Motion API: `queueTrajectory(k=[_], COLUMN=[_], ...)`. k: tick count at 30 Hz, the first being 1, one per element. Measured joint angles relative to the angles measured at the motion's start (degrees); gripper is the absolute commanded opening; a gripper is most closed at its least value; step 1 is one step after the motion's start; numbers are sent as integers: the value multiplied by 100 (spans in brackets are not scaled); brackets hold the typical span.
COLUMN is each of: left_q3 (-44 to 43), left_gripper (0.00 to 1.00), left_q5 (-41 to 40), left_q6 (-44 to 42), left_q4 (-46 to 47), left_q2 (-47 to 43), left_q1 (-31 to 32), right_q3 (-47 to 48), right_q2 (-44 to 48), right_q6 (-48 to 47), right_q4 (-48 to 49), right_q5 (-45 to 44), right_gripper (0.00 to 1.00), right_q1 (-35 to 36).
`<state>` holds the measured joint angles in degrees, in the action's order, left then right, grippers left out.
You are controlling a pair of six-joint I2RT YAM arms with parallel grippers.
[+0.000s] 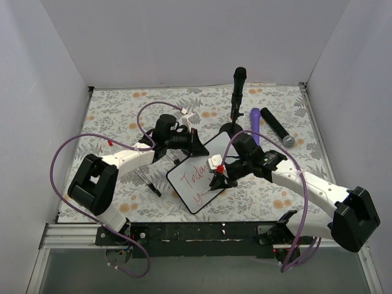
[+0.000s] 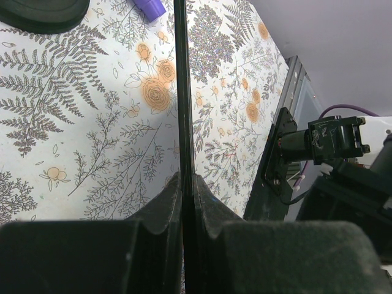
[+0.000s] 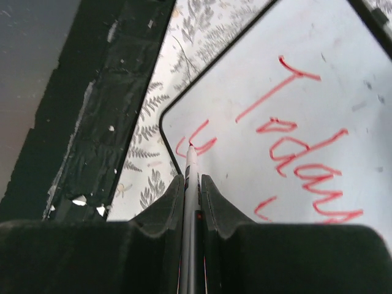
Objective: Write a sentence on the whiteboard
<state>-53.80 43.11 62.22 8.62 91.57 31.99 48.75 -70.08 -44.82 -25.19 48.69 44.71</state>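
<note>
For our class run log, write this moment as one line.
left gripper: shut on whiteboard; right gripper: shut on marker; tip: on whiteboard; sentence: partial

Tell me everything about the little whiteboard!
The whiteboard is a small white rectangle with a thin black frame and rounded corners, sitting askew mid-table. Red cursive writing reads "Today", with a second line just begun. The left gripper pinches its far edge; the marker in the right gripper touches it near a corner.

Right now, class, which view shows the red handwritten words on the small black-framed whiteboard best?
The right wrist view: the red handwritten words fill it, strokes clear. The top view shows them small. The left wrist view sees only the black edge of the whiteboard.
</note>
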Motion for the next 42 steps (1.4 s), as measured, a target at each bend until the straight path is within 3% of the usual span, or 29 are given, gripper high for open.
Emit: queueTrajectory(k=[10, 42], left_q3=[7, 85], left_gripper=[0, 0], left_q5=[22, 72], left_q6=[0, 63], left_q4=[2, 48], left_q2=[0, 0], left_q1=[0, 0], right_q3=[-468, -549], right_q2=[221, 173], right_q6=[310, 363], right_q4=[409, 599], right_q5=[-426, -573], right_gripper=[1, 1], right_q1=[-275, -114])
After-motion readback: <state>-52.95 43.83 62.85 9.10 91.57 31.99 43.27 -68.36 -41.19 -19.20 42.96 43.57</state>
